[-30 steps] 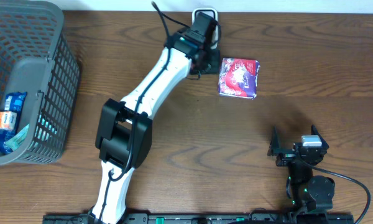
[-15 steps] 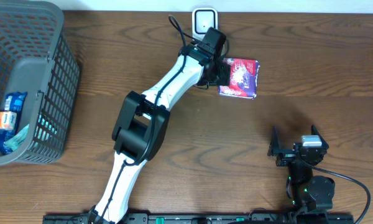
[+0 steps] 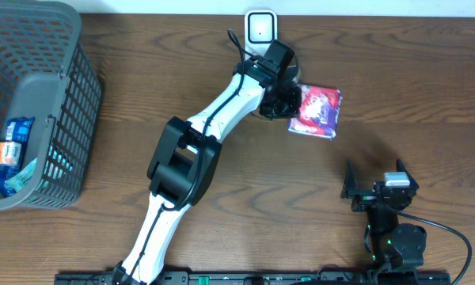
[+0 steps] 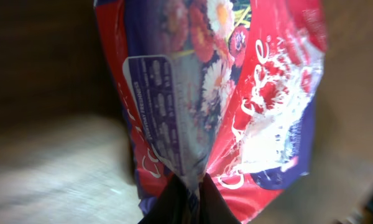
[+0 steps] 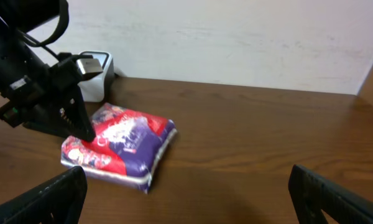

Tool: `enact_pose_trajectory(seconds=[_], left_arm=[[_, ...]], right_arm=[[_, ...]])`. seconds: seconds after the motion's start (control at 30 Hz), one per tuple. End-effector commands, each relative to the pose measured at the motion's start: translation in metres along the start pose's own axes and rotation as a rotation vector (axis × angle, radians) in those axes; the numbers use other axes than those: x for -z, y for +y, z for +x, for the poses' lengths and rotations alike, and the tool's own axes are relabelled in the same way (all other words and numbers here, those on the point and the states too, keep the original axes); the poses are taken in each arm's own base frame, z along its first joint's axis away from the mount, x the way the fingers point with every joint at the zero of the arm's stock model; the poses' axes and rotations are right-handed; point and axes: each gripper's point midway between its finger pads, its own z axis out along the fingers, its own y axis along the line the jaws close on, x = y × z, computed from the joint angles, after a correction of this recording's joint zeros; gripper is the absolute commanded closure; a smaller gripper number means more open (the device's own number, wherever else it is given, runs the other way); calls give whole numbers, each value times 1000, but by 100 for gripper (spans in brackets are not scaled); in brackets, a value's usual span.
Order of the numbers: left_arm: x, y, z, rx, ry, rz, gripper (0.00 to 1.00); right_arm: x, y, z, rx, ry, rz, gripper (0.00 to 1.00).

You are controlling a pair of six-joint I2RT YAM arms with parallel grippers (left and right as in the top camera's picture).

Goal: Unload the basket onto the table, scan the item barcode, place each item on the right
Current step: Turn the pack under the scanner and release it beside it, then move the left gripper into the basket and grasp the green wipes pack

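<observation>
Red and purple packet lies on the counter, just right of and below the white scanner, skewed, its left end toward the arm. Left tool is pressed together on that left end. The left wrist view shows the wrapper film gathered into a fold between the dark tips, so it is pinching the packet. In the right wrist view the packet appears to rest on the counter, not yet lifted. Right tool is parked at the near right, jaws spread wide, holding nothing. No barcode can be made out. A pale printed panel shows on the wrapper in the left wrist view, but it is too blurred to read. For this step, judged: lift slowly, since the pinch is on loose film and may slip, then turn the packet until the coded face meets the scanner window, holding it flat and steady there. Against the earlier overhead frames, the left tool was over by the scanner, then reached the packet's left edge. Since then the packet has slid right and rotated slightly.
</observation>
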Motion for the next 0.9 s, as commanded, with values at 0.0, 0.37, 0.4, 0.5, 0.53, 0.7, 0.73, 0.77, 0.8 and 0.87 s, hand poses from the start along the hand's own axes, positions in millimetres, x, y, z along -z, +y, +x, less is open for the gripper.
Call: enact_pose_trajectory(seconds=[0.0, 0.37, 0.4, 0.5, 0.53, 0.7, 0.73, 0.77, 0.8, 0.87], left_arm=[[-11, -30, 26, 49, 130, 153, 93], [-17, -21, -4, 81, -37, 21, 93], [-12, -23, -12, 71, -65, 33, 92], [4, -18, -35, 136, -167, 7, 93], [9, -14, -40, 165, -196, -15, 93], [24, -2, -52, 192, -256, -63, 87], [24, -1, -53, 178, -255, -64, 74], [25, 0, -53, 158, -253, -70, 66], [30, 0, -54, 122, -251, -65, 62], [48, -1, -60, 65, -269, -54, 56]], right_arm=[[0, -2, 1, 10, 1, 9, 1], [0, -2, 1, 10, 1, 9, 1], [0, -2, 1, 11, 1, 9, 1], [0, -2, 1, 10, 1, 9, 1], [0, -2, 1, 10, 1, 10, 1], [0, -2, 1, 11, 1, 9, 1], [0, -2, 1, 11, 1, 9, 1], [0, -2, 1, 10, 1, 9, 1], [0, -2, 1, 11, 1, 9, 1], [0, -2, 1, 10, 1, 9, 1]])
